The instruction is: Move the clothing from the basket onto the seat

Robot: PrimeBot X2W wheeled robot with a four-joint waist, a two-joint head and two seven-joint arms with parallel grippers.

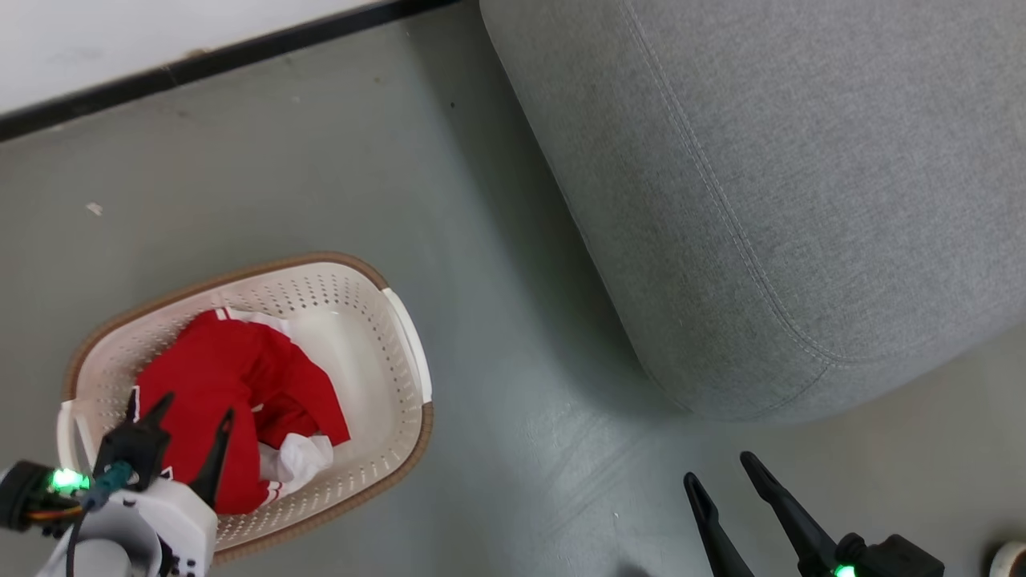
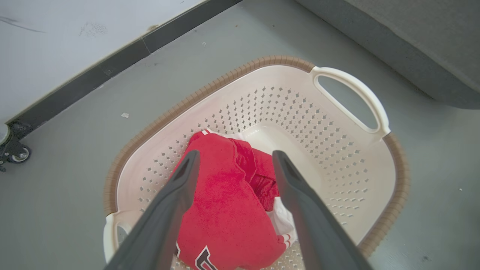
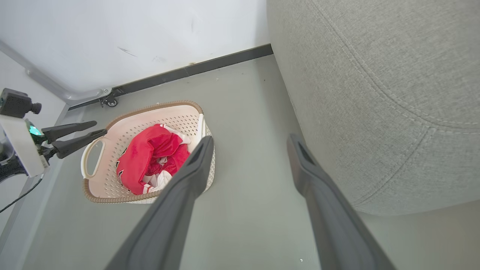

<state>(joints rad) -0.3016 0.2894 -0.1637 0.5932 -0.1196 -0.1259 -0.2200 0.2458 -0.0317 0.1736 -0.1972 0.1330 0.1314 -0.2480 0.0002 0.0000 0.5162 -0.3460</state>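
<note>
While the red clothing [image 1: 232,377] is lying bunched inside the basket [image 1: 321,292] on the grey floor [image 1: 497,320], we are hovering our left gripper [image 1: 196,405] above it, fingers spread wide and holding nothing; our right gripper [image 1: 718,468] is hanging over the floor near the seat [image 1: 801,160], likewise spread and empty

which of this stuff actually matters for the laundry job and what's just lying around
Belongs to the job:
- clothing, red, in the basket
- seat, to the basket's right
- left gripper, open, aimed at the clothing
- right gripper, open, near the seat

Just lying about:
- caster wheel by the wall
- white scrap on the floor
</note>
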